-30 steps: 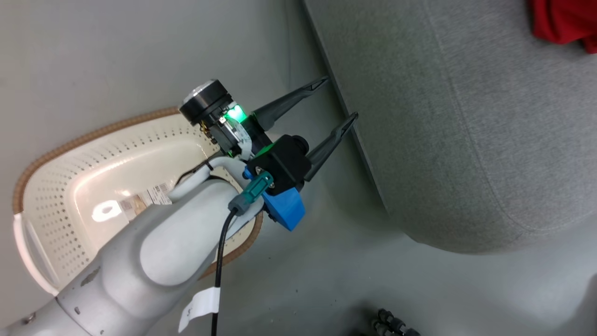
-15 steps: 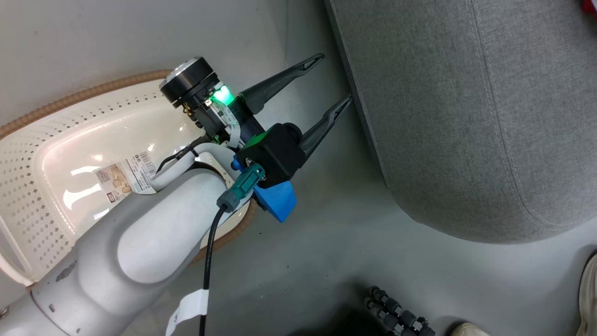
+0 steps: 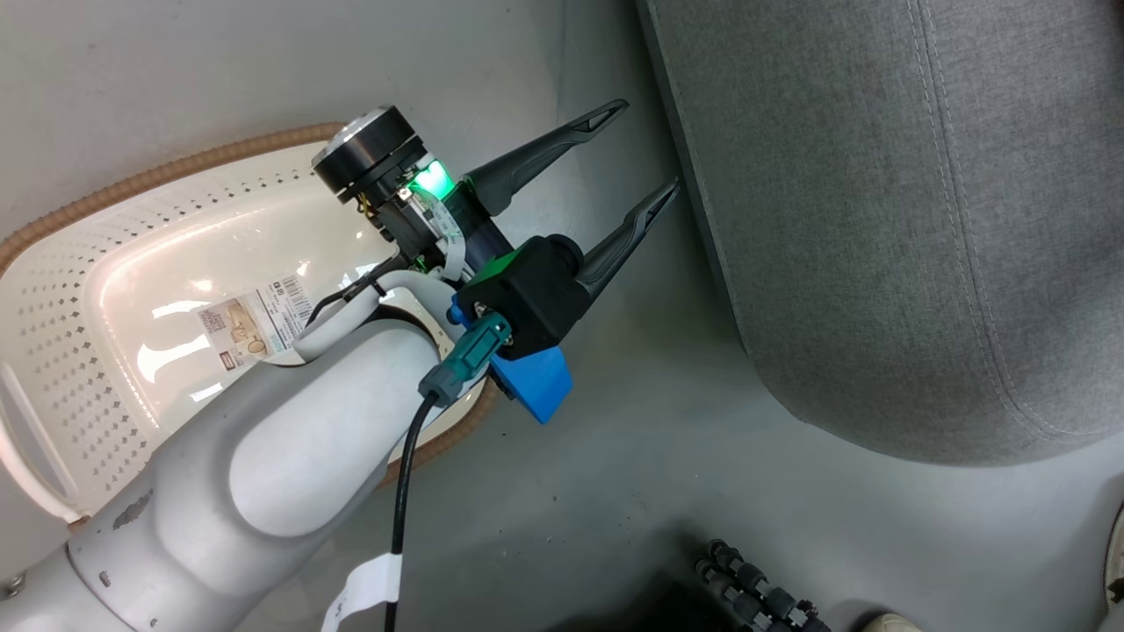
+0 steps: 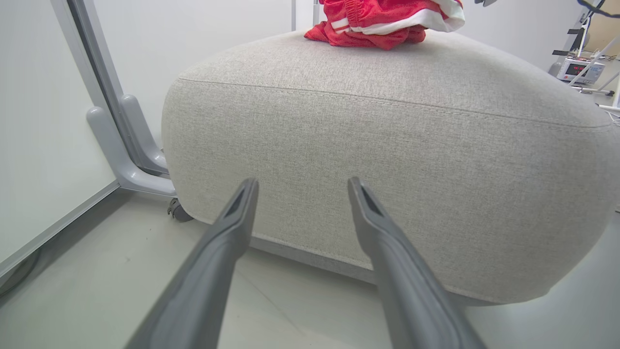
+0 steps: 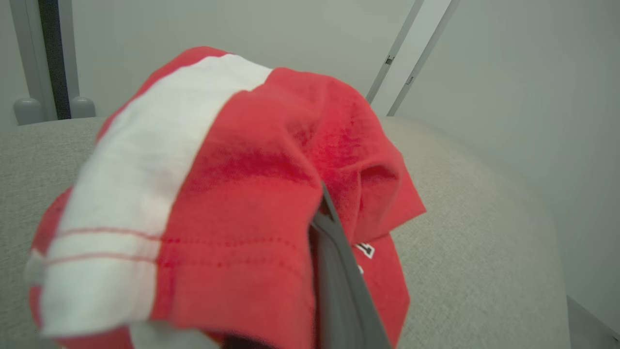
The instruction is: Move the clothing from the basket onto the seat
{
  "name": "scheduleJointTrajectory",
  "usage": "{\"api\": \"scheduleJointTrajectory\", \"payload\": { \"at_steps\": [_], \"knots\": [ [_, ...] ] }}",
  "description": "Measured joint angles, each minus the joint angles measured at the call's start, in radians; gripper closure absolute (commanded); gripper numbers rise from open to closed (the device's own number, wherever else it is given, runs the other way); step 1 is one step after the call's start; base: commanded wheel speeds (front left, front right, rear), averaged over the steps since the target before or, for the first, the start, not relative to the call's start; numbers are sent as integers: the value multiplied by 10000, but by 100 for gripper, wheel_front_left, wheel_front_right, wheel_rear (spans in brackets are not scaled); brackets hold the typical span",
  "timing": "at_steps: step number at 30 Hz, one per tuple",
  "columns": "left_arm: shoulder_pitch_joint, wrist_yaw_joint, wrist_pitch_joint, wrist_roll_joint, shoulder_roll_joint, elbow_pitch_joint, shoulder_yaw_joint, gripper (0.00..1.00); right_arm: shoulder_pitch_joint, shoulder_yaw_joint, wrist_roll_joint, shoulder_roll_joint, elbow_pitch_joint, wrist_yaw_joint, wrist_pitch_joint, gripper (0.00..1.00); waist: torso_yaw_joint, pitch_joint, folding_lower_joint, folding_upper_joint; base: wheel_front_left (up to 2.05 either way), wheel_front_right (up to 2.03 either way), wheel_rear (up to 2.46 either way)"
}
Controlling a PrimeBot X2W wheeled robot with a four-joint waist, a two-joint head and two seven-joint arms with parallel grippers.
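Grey-fingered, spreading wide with the left gripper (image 3: pixel 643 146), holding nothing, hovering over the floor (image 3: pixel 615 483) between the basket (image 3: pixel 176 167) at 9 o'clock and the seat (image 3: pixel 878 219) at 2 o'clock. Pointing at the seat's side. Farther up, at 12 o'clock on the seat's top, draping the red clothing (image 5: pixel 242 194) over the right gripper (image 5: pixel 320 213); closed, pinching it.

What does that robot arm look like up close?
A smooth pale grey forearm ends in a black left end effector with two long, dark, tapered fingers. A green light glows at the wrist near a blue plastic block; the black cable has a teal plug and white tag.
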Motion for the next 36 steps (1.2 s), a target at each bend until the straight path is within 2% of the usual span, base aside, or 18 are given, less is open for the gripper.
{"api": "scheduleJointTrajectory", "payload": {
  "at_steps": [1, 2, 3, 6, 12, 17, 20, 27, 36],
  "knots": [
    [-2, 17, -8, -8, -2, 0, -2, 0, -17, -82, -123, 121, -63, 0, 0, 71, 13, -13, 0, 0, 0, 0, 0],
    [-10, 35, -19, -10, -4, 2, -2, 0, -42, -188, -245, 240, -190, 0, 2, 8, 30, -30, 0, 0, 0, 0, 0],
    [-18, 54, -52, -12, -21, 15, -10, 0, -81, -242, -328, 305, -286, 0, 0, 0, 49, -57, 0, 0, 0, 0, 0],
    [-21, 92, -228, -44, -92, 119, -19, 0, 11, -138, -334, 288, -608, 2, 0, 0, 119, -188, 0, 0, 0, 0, 0],
    [60, 224, -738, -221, -464, 575, -56, 0, 1421, 326, 123, 123, -1404, 0, 0, 0, 245, -807, -1, 0, 0, 0, 0],
    [440, 460, -1166, -621, -899, 1114, 182, 0, 2932, 1104, 742, -303, -2336, 0, 0, 0, 411, -1802, -1, 0, 0, 0, 0],
    [721, 629, -1250, -848, -1001, 1337, 525, 0, 3614, 1553, 951, -299, -2991, 0, 0, 0, 531, -2383, -1, 0, 0, 0, 0],
    [1736, 982, -1283, -1108, -1106, 1051, 1919, 0, 4585, 2959, 1026, -136, -4038, 0, 0, 0, 922, -3788, -1, 0, 0, 0, 0],
    [3468, 1129, -1294, -811, -1373, 773, 4230, 0, 5187, 4800, 1189, 219, -4132, 0, 0, 0, 1935, -5382, -2, 0, 0, 0, 0]
  ]
}}
